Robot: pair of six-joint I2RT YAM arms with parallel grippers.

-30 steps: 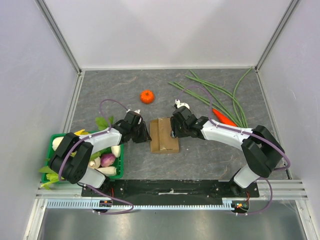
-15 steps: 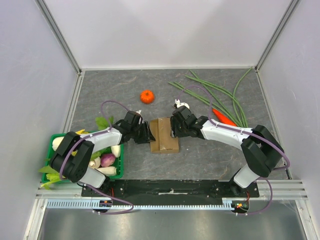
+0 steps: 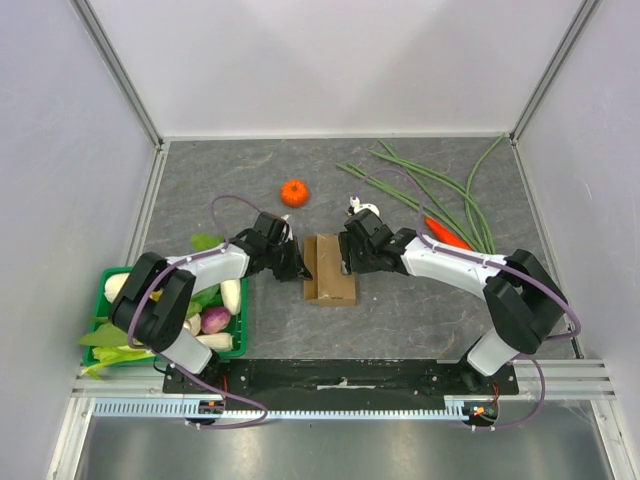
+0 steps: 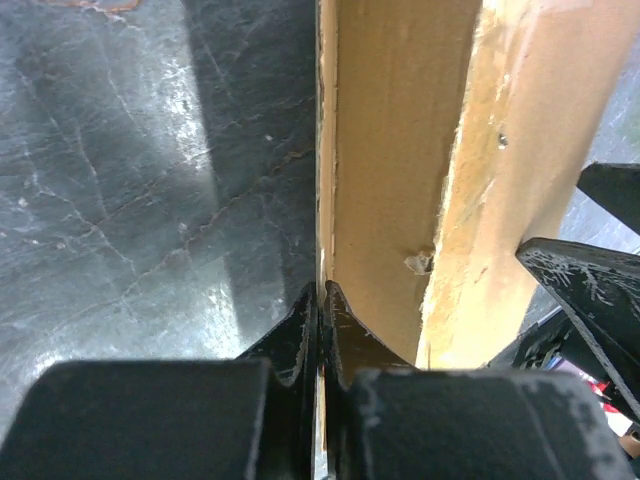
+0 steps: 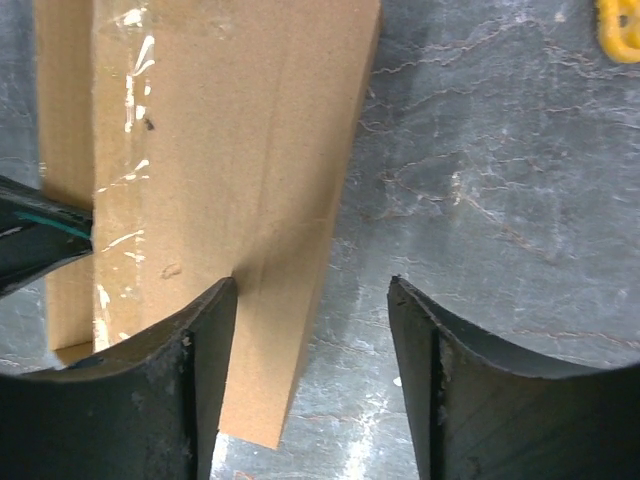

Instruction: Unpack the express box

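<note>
crate (image 3: 106, 277) left, express box (image 3: 330, 275) centre

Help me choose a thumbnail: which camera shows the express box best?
Top external: the express box shows almost whole, its full outline in frame. The left wrist view gives only a close slice of its cardboard side; the right wrist view shows part of its top, cropped.

A robot lab test cell: plain white panel walls (image 3: 330, 60) framed by aluminium struts (image 3: 120, 75) enclose a grey stone-patterned table (image 3: 400, 315), with two robot arms (image 3: 440, 262) bolted at its near edge.
</note>
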